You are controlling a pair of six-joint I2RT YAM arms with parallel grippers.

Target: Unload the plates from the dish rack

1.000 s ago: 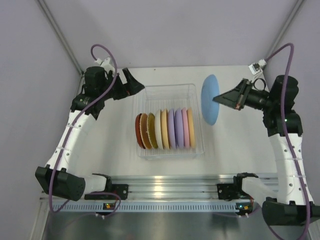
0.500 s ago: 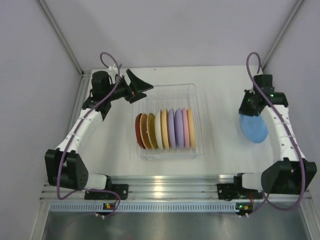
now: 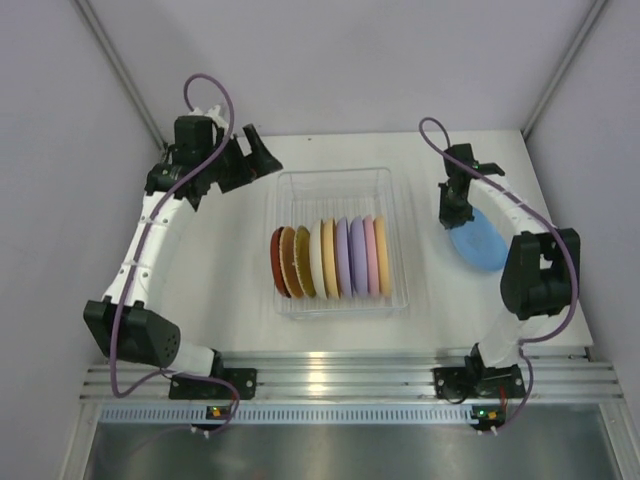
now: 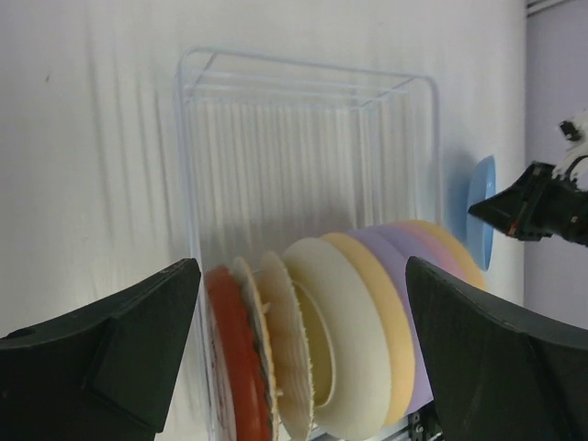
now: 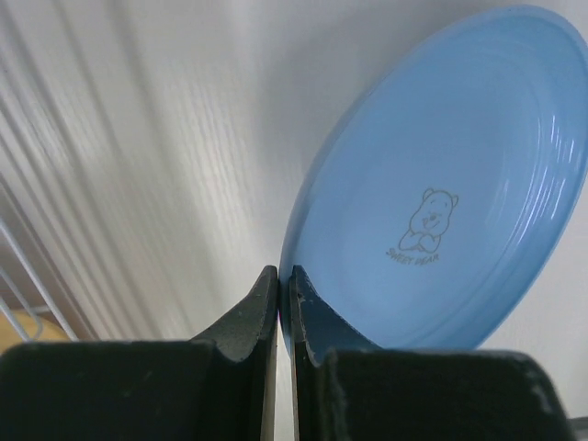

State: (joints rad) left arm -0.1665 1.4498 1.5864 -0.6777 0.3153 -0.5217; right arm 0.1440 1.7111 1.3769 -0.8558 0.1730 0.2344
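The clear dish rack [image 3: 335, 180] sits mid-table with several plates [image 3: 330, 258] standing on edge in a row, running from red on the left to orange on the right. My left gripper [image 3: 258, 155] hovers open off the rack's far left corner. Its wrist view looks along the dish rack [image 4: 303, 138] at the red plate [image 4: 234, 358] and the cream plate [image 4: 354, 340], with nothing between its fingers. My right gripper [image 3: 452, 212] is shut on the rim of a blue plate [image 3: 478, 240], held tilted low over the table right of the rack. The bear-printed blue plate [image 5: 441, 202] is pinched at its edge by the right gripper [image 5: 285, 276].
Grey walls close the table at the back and both sides. A metal rail [image 3: 330, 365] with the arm bases runs along the near edge. White tabletop [image 3: 230, 270] shows left of the rack, and more behind it.
My right arm has lowered the blue plate toward the table to the right of the rack. The left gripper has drawn back a little to the left.
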